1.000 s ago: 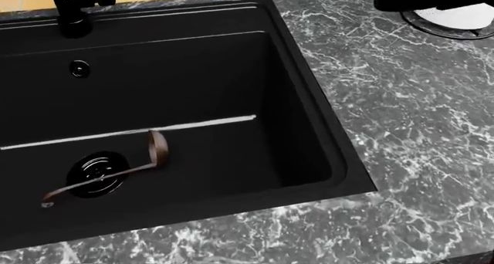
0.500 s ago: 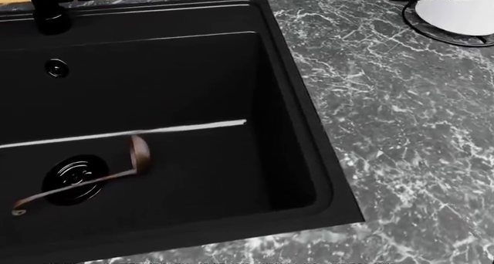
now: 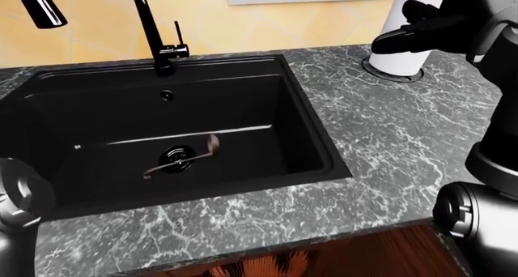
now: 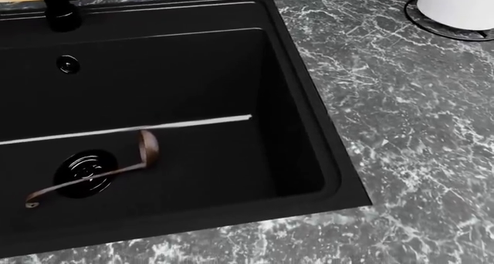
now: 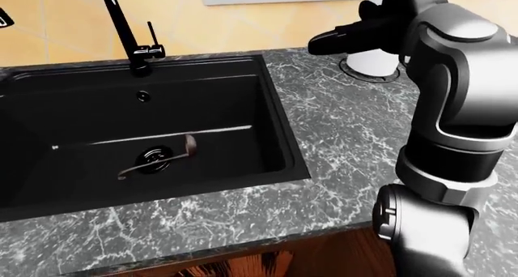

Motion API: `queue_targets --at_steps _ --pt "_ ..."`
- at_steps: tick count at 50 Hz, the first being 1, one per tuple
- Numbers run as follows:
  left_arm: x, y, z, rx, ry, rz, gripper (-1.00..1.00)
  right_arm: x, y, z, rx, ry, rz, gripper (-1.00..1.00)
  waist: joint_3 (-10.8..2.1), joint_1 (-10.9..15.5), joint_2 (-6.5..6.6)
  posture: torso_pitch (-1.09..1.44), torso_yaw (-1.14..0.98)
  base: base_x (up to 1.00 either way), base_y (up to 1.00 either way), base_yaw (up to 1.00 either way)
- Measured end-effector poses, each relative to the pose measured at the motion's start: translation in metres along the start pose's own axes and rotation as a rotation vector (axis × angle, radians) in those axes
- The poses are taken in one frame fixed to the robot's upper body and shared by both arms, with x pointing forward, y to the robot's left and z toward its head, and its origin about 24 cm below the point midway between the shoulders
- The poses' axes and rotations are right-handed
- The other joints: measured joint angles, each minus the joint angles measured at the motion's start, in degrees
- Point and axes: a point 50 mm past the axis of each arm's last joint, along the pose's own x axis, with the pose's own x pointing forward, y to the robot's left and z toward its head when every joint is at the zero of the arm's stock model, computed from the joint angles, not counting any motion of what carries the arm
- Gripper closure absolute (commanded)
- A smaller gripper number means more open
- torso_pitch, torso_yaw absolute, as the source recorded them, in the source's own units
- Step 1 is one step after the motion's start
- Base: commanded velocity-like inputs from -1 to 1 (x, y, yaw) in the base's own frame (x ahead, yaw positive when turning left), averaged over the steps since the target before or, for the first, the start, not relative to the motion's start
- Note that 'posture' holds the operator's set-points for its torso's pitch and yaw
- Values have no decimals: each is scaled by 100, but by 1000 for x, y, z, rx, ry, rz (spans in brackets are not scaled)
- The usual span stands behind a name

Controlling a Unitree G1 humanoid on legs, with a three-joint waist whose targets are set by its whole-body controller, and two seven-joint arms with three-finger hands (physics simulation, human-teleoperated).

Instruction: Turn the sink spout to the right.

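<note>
The black faucet [image 3: 164, 63] stands at the top rim of the black sink [image 3: 317, 128], with its thin stem rising out of the left-eye view's top. Its spout end [image 3: 37, 6] hangs at the top left, over the sink's left side. A small lever [image 3: 178, 37] sticks up beside the stem. My right hand [image 3: 405, 39] is raised above the counter, right of the faucet and well apart from it, with fingers stretched leftward and empty. It also shows in the right-eye view [image 5: 344, 39]. My left hand is out of view; only the left arm's joint [image 3: 20, 195] shows.
A brown ladle [image 4: 116, 165] lies in the basin across the drain [image 4: 81, 171]. A white paper towel roll [image 4: 459, 9] stands on its holder on the dark marble counter [image 4: 417, 131], behind my right hand. My right arm [image 5: 453, 107] fills the right-eye view's right side.
The whole head view shifted left and then a little back right, so the camera has moved. My right hand has slid almost out of the head view's top right corner.
</note>
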Motion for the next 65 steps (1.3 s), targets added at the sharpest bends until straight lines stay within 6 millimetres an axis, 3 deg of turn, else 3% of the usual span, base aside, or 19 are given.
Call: queue_targets --at_steps 13,29,42,65 --pt "-1 -1 3 0 2 -4 -100 1 0 4 -7 -1 1 -100 -177 7 8 -10 0 0 0 0" --pt "-1 -2 3 -5 7 -9 -100 -1 0 8 -10 -6 -2 -100 -545 6 21 -19 0 0 0 0" --pt "-2 -1 4 -7 6 -7 -100 -2 0 10 -12 -11 -3 -100 -903 -3 19 -28 0 0 0 0" --pt "-3 -2 8 -7 -5 -9 -100 -2 -1 14 -14 -21 -5 -100 -1660 -1 28 -43 0 0 0 0"
